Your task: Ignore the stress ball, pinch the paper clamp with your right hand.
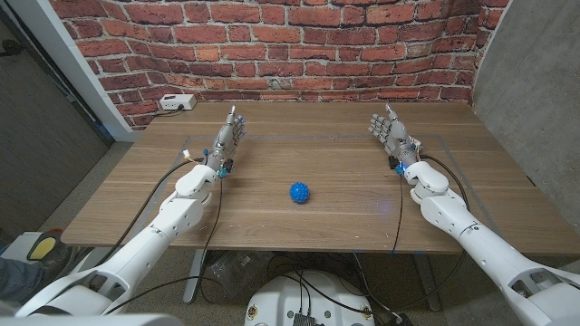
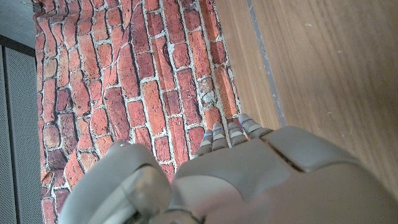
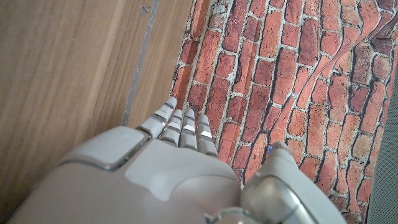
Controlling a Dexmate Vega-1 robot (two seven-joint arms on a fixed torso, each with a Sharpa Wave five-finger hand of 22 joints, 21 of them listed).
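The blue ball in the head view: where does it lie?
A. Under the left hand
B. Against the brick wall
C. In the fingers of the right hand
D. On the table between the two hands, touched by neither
D: the blue ball lies on the bare wooden table, apart from the left hand and the right hand, both with fingers spread.

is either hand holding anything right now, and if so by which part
Nothing is held. The left hand and the right hand both have their fingers extended and empty, and the blue stress ball lies untouched on the table between them.
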